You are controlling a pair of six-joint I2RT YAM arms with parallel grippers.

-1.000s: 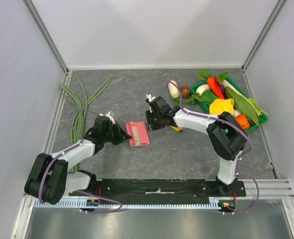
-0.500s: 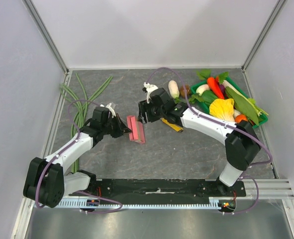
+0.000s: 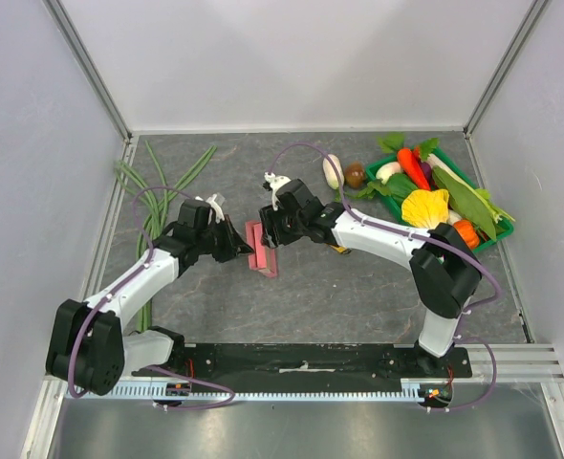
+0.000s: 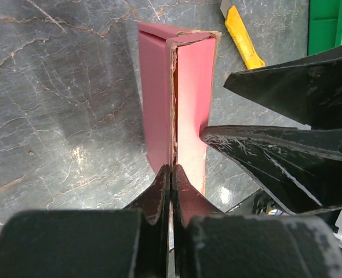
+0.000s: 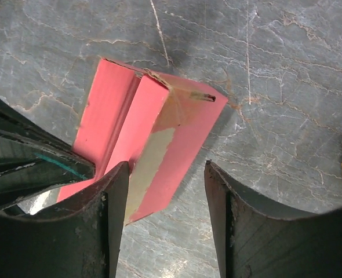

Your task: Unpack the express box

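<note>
**Partly Opened, Not Yet Emptied**

Props the express box [image 3: 263, 249] on edge mid-table, nine o'clock from the yellow knife [image 4: 244, 36]. Pinches its flap edge in the left gripper [image 4: 171, 174], jaws closed on cardboard. Straddles the body with the right gripper [image 5: 166, 174], jaws apart. Shows no contents; likely leaves full opening and emptying.

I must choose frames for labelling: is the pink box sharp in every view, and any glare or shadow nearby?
Top external: even light, the express box small but sharp. Left wrist: box sharp, a pale glare patch on the table beside it. Right wrist: box sharp, a soft shadow on the table beyond it.
</note>
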